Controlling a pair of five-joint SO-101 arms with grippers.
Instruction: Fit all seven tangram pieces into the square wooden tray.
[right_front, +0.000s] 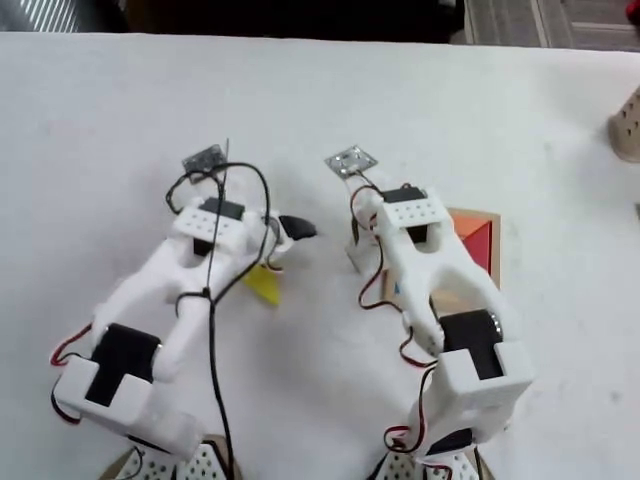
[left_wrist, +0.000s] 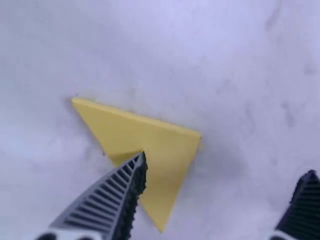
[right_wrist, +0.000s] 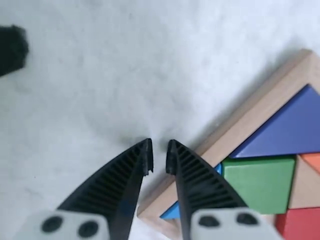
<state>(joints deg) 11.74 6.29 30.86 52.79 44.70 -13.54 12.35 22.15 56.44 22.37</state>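
A flat yellow triangular piece (left_wrist: 150, 145) lay on the white counter (left_wrist: 200, 50). The left pincer (left_wrist: 225, 167) stood spread wide, one ridged fingertip (left_wrist: 131, 175) over the triangle.

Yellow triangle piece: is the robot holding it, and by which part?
Not held. The left gripper is open, one fingertip over the flat yellow triangle piece on the table.

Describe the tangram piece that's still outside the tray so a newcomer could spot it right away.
On the white table, go to the left arm, away from the wooden tray beside the right arm. Under the left end effector lies a flat yellow triangle. It alone sits on bare tabletop; the blue piece, green piece and red piece are inside the tray.
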